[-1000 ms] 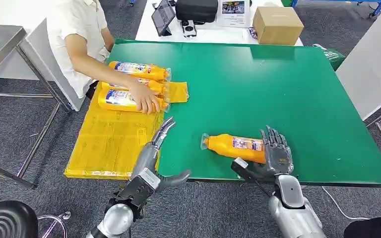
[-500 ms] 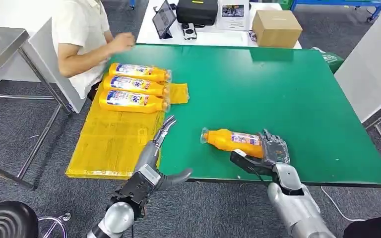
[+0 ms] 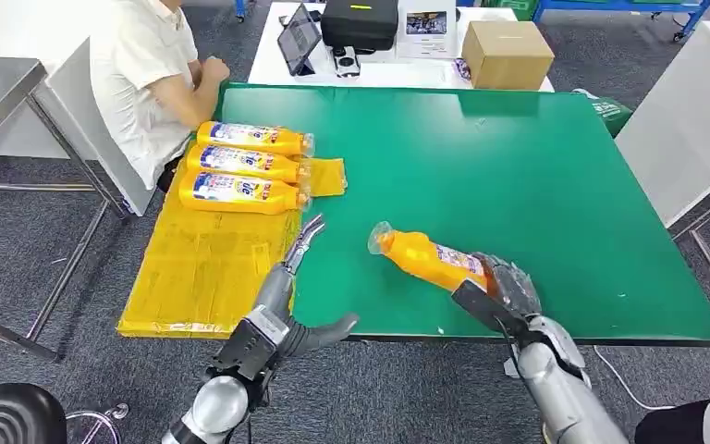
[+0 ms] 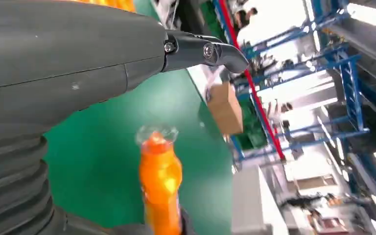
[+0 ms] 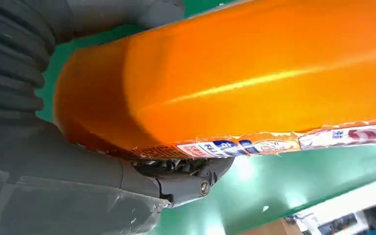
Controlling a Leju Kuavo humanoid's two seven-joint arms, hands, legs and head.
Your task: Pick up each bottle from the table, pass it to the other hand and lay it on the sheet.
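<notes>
Bottle (image 3: 430, 263) base hidden by fingers (image 3: 510, 280)

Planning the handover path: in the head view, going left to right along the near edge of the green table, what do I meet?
Yellow sheet → left hand, open → orange bottle, tilted → right hand, gripping the bottle's base.

Bottle (image 3: 430, 262) now tilted in right hand (image 3: 504, 291)

green table (image 3: 536, 176), yellow sheet (image 3: 203, 268) on it
</notes>
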